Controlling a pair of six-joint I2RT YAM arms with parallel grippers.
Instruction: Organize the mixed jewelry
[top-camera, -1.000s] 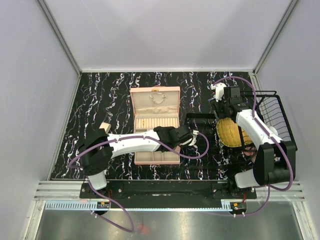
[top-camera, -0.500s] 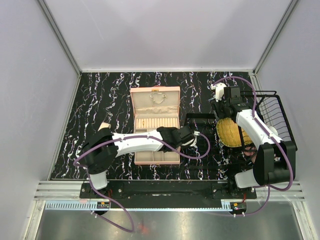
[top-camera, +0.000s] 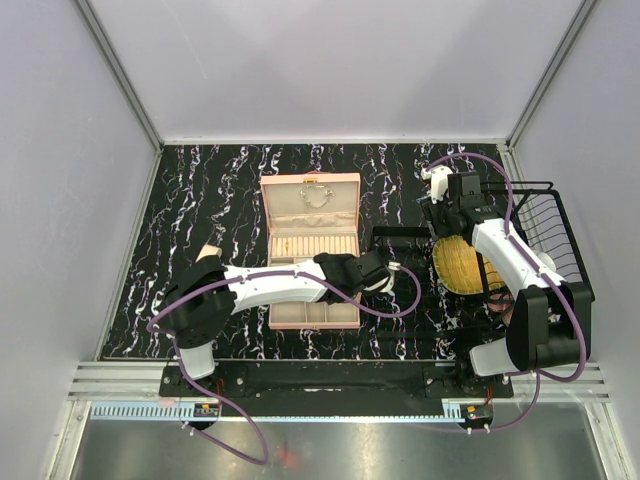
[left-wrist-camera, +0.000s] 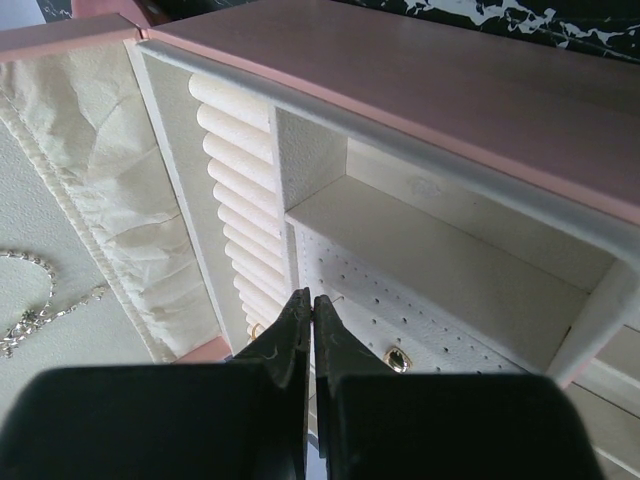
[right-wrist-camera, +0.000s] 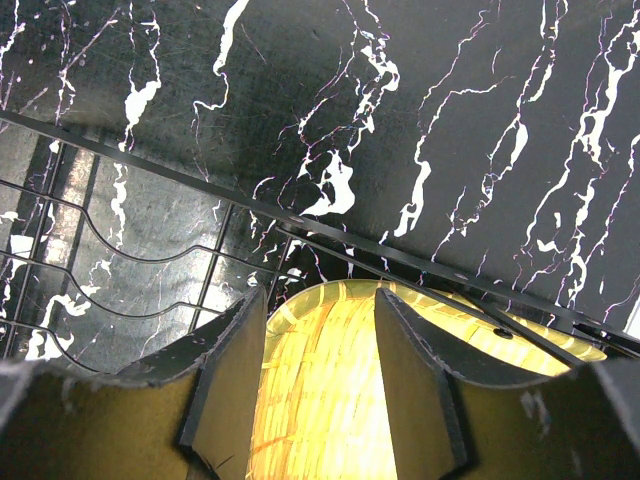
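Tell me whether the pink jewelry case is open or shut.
Open. The pink case has its lid folded back, and the left wrist view shows the cream ring rolls inside.

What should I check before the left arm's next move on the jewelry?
1. Case open, lid laid back: ok.
2. Left fingers shut, tips over the perforated panel: ok.
3. A piece held between them: cannot tell.
4. Stud seated in the panel, beside the tips, untouched: ok.
5. Chain lies in the lid, away from the left fingers: ok.
6. Right fingers open over the woven mat by the rack, apart from the case: ok.
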